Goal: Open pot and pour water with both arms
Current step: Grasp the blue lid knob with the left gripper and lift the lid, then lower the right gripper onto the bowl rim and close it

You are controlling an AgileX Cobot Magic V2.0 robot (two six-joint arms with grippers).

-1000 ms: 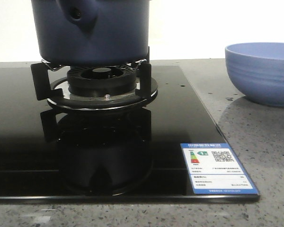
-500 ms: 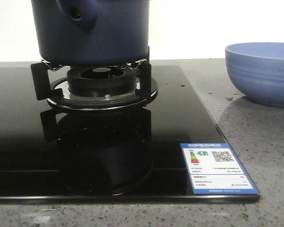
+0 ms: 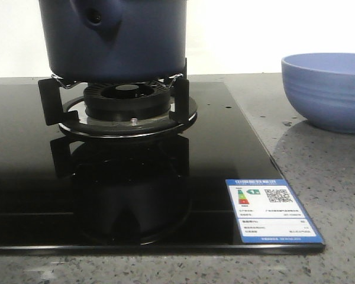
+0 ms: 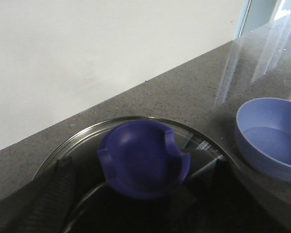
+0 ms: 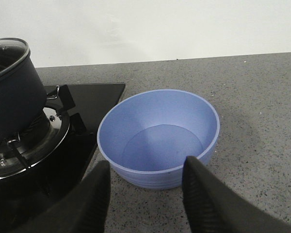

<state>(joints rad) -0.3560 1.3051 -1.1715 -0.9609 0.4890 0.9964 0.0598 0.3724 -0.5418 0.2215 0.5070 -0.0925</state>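
The dark navy pot (image 3: 118, 41) stands on the burner stand (image 3: 127, 112), its top out of the front view. It also shows in the right wrist view (image 5: 9, 102) with its glass lid (image 5: 7, 48) on. In the left wrist view the glass lid (image 4: 77, 145) and its blue knob (image 4: 143, 162) fill the lower part. My left gripper (image 4: 140, 167) is open just above the lid, one finger on each side of the knob, not touching it. My right gripper (image 5: 146, 167) is open and empty over the counter, just short of the light blue bowl (image 5: 160, 136).
The light blue bowl (image 3: 328, 89) stands on the grey speckled counter (image 3: 319, 177) to the right of the black glass hob (image 3: 225, 148). A blue and white label (image 3: 272, 210) sits on the hob's front right corner. A white wall runs behind.
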